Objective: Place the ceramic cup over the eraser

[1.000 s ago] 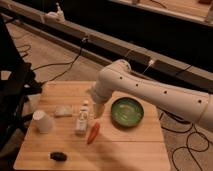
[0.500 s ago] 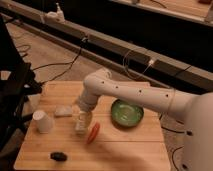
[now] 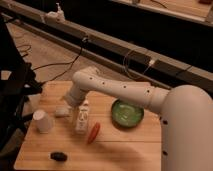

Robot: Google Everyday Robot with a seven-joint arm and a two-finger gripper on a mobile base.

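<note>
**Camera view: open gripper hangs over the pale block, short of the cup**

Camera view shows the gripper (image 3: 70, 103) at the end of the white arm (image 3: 117, 90), low over the wooden table (image 3: 125, 150). It sits just above the pale block (image 3: 62, 111) and beside the top of the white bottle (image 3: 82, 118). Its fingers are spread wide and hold nothing.

The ceramic cup (image 3: 43, 121) stands on the left part of the table, to the left of the fingers and a little nearer the camera. It is near them but clear of them, with the pale block lying between. The eraser (image 3: 58, 156) lies by the table's front edge, nearer the camera than the cup and apart from it, well away from the gripper.

An orange carrot-like piece (image 3: 93, 132) lies just right of the bottle's base, and a green bowl (image 3: 127, 113) sits further right, under the arm.

Compared with a second ago, the arm has swung leftward and its wrist has dropped closer to the tabletop. The robot's white body (image 3: 187, 130) now fills more of the right side. The cup, eraser, bottle, block and bowl rest where they were, and the fingers are as wide apart as before
</note>
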